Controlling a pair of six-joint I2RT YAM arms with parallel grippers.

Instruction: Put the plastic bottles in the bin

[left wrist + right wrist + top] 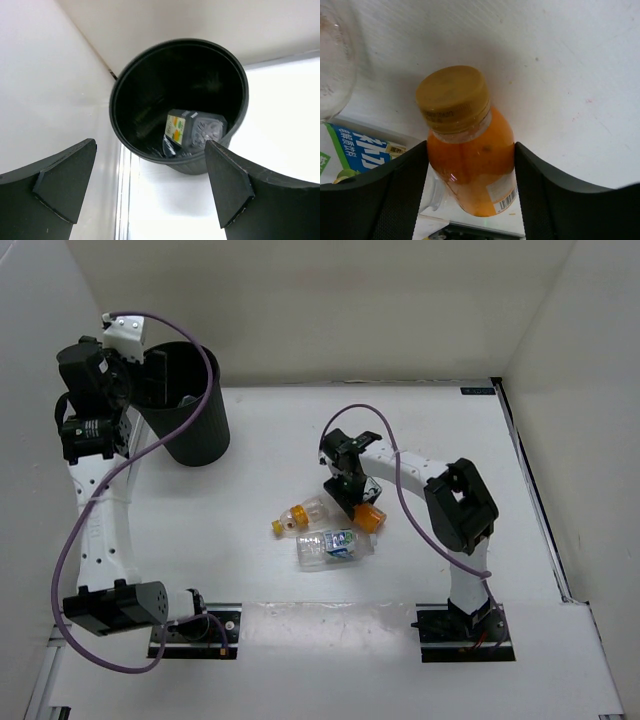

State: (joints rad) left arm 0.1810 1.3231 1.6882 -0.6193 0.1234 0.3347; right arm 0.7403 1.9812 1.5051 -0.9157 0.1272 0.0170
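Observation:
The black bin stands at the back left. In the left wrist view the bin holds the square yellow-labelled bottle. My left gripper hangs over the bin's rim, open and empty. My right gripper is closing on the orange-filled bottle, with its fingers on either side of it. The yellow-capped bottle and the blue-green-labelled bottle lie on the table just left of it. The black-capped bottle is not in view.
White walls close in the table at the back, left and right. The bin sits near the left wall. The blue-green-labelled bottle and a clear bottle lie close to my right gripper's left finger.

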